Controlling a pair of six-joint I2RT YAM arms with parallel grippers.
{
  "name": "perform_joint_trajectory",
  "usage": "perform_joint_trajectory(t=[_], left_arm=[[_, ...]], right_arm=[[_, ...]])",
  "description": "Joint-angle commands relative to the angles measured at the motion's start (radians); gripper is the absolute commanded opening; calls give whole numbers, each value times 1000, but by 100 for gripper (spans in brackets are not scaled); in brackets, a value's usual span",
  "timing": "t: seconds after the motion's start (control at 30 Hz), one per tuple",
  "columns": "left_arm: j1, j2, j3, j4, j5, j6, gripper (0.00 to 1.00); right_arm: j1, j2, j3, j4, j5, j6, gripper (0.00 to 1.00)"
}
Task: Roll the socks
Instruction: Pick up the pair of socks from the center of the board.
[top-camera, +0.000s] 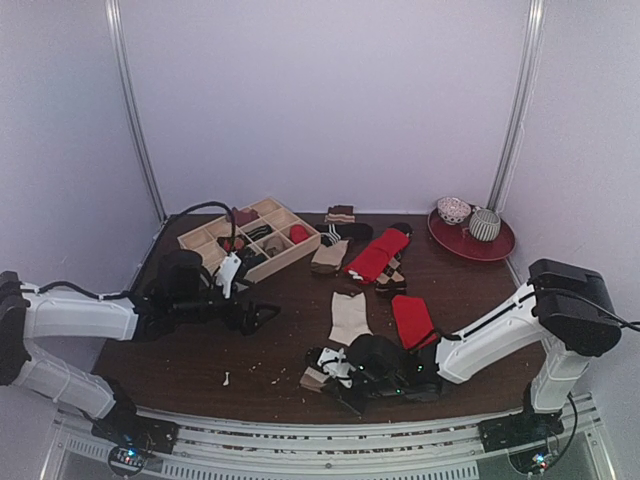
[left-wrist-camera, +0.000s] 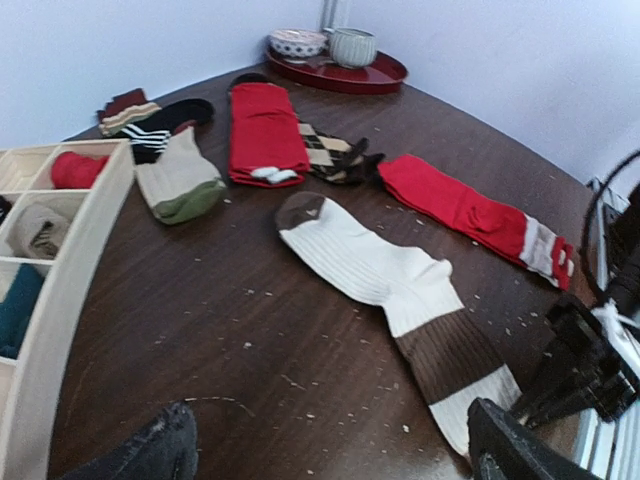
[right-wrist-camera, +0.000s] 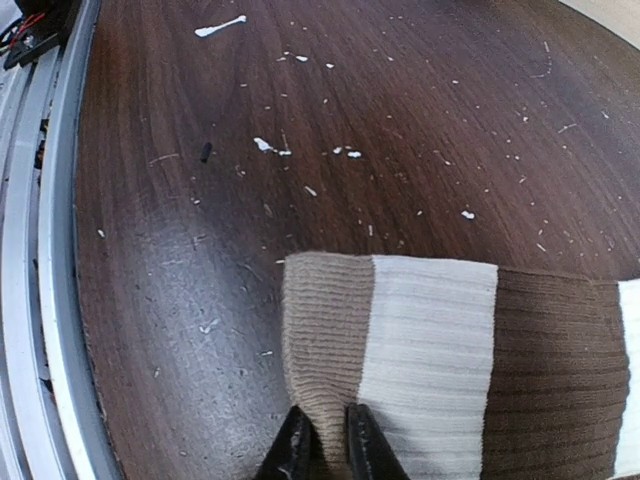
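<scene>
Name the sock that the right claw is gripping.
The cream sock with the brown band: the right claw pinches its tan end. The red sock with the striped end and the folded red sock lie apart, untouched.

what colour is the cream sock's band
Brown band on the cream sock; best in left wrist view.

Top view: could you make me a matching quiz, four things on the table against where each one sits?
Things:
1. cream sock
2. red striped sock
3. tray
4. box

Places:
A. back left
B. back right
C. middle, tan end at the right gripper
D. just right of the cream sock

Pairs: 1-C, 2-D, 3-B, 4-A
</scene>
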Motion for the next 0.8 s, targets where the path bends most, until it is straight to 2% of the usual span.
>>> perform_joint_trajectory(t=[0.0,0.1,0.23,0.37,0.5,0.63,0.77], left_arm=[[-57,43,-38,128,171,96,93],[-116,89,-37,162,229,137,94],[-158,167,-21,184,274,160,93],[-203,223,-2,196,282,184,93],[-253,294,38,192,289,210,93],[-281,382,84,189,282,233,93],[-302,442,129,171,309,264,86]], right_arm=[[-59,11,-63,-23,-208,195,8],[-136,-15,-109,65,-401,344,4],[-240,1,-150,158,-582,515,4],[-302,38,-150,149,-658,600,4],[-360,86,-179,262,-760,704,4],[-368,112,-170,263,-810,709,4],[-374,123,-178,292,-841,735,4]])
